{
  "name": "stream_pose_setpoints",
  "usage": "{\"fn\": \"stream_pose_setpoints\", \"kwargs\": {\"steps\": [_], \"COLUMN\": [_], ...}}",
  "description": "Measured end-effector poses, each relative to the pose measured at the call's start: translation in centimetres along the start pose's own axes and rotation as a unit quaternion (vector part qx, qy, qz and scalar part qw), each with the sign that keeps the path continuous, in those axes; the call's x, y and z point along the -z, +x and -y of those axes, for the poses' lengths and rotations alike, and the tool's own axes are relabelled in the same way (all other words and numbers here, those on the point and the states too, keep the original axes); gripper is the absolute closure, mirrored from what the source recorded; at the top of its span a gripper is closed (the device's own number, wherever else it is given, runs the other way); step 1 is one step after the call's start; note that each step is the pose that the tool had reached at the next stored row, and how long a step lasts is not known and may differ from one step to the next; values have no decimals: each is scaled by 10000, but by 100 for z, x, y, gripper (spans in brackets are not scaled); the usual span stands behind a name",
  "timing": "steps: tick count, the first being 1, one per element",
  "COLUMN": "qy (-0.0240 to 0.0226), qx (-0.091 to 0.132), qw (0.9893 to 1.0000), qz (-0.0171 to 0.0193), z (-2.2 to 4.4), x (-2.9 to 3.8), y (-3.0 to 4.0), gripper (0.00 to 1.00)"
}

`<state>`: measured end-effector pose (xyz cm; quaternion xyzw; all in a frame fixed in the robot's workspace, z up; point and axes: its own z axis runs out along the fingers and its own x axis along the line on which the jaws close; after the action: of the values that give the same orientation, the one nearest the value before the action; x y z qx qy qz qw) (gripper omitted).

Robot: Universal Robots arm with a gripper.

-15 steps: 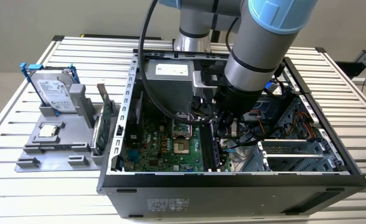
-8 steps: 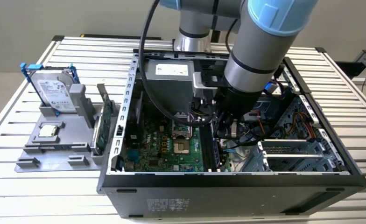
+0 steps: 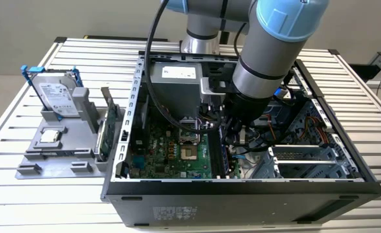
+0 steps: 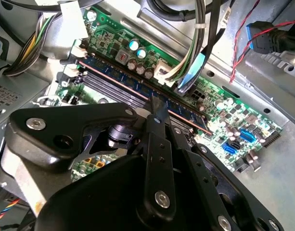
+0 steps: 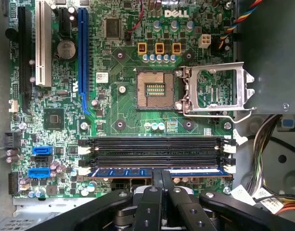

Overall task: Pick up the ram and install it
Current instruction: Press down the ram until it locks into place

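the ram [image 5: 157,172] is a thin blue board stick with a row of flat chips, standing on edge in a slot of the green motherboard [image 5: 128,115], just beside two black slots [image 5: 152,150]. in both wrist views the hand [image 5: 160,179] is right over the stick's middle, its black matte fingers [image 4: 158,115] drawn close together on the stick's top edge; whether they actually clamp it cannot be told. white latches [image 5: 229,159] sit at the slot ends. the bare cpu socket [image 5: 154,90] with its raised steel frame lies well apart.

in the exterior view the arm [image 3: 268,58] reaches down into the open black steel case [image 3: 242,189], with the grey power supply [image 3: 174,80] and loose cables [image 4: 195,53] crowding close. outside on the slatted bench [image 3: 60,194], a grey holder [image 3: 64,145] carries a hard drive [image 3: 54,97] and a green card [image 3: 109,128].
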<state>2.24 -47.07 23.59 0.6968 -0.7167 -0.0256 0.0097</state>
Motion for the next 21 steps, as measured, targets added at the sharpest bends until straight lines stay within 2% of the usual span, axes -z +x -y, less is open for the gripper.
{"fn": "stream_pose_setpoints", "kwargs": {"steps": [6,21], "qy": [0,-1], "qx": [0,0], "qw": [10000,10000], "qz": [2,-4], "z": [0,6], "x": [-6,-122], "y": [-1,-7], "gripper": [100,100]}}
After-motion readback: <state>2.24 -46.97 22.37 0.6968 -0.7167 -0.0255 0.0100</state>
